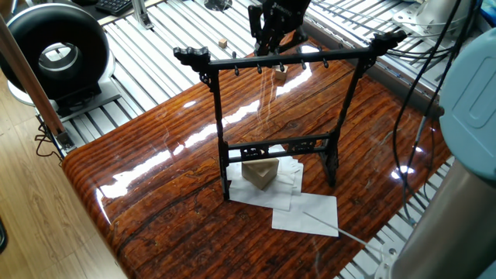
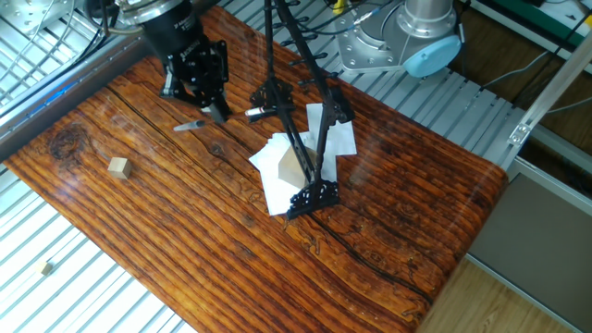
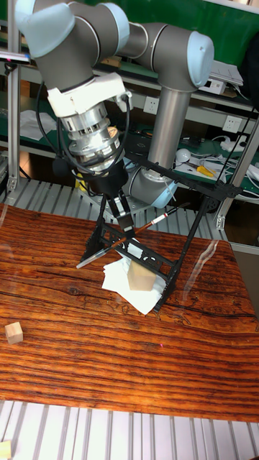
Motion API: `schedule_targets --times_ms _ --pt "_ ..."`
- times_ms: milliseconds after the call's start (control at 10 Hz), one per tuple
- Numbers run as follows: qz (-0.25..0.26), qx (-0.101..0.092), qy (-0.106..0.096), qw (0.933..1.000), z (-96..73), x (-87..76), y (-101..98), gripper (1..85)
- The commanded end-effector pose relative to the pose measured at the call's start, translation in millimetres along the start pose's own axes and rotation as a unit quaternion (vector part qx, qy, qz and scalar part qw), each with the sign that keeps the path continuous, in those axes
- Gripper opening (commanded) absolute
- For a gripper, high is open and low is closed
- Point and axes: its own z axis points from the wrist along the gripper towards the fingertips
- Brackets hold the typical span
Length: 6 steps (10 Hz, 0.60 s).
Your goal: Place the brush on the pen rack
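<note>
The fingers [image 3: 124, 224] are pinched narrow on the brush [image 3: 152, 222]. They hold it near its middle, so both ends stick out at the sides. The brush is up in the air, lying almost flat and a bit tilted. It is not touching the worktop [image 3: 108, 359]. I think it is held by the middle so it does not tip or slip.

The brush is just beside the pen rack [image 3: 188, 175], close to the top bar with the small pegs. It is not on the rack yet. The rack stands on some white papers [image 1: 306, 213], near the edge of the worktop closest to the robot's base. It is tall and thin, so a bump could knock it over.

A tan wooden block [image 1: 260, 173] sits on the papers under the rack. It is low down and not in the way. A small wooden cube [image 2: 117, 166] lies well apart, near another edge. What stands in the way is the rack's own bar and posts, which are very close to the fingers and the ends of the brush.
</note>
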Motion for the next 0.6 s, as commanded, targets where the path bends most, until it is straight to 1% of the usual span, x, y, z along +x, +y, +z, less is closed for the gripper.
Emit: schedule_targets --times_ms 0,500 --pt "-0.005 0.002 -0.015 0.9999 -7.4 -7.1 0.1 1.0" --pt "-0.002 -0.002 -0.022 0.9998 -17.6 -10.4 5.2 1.0"
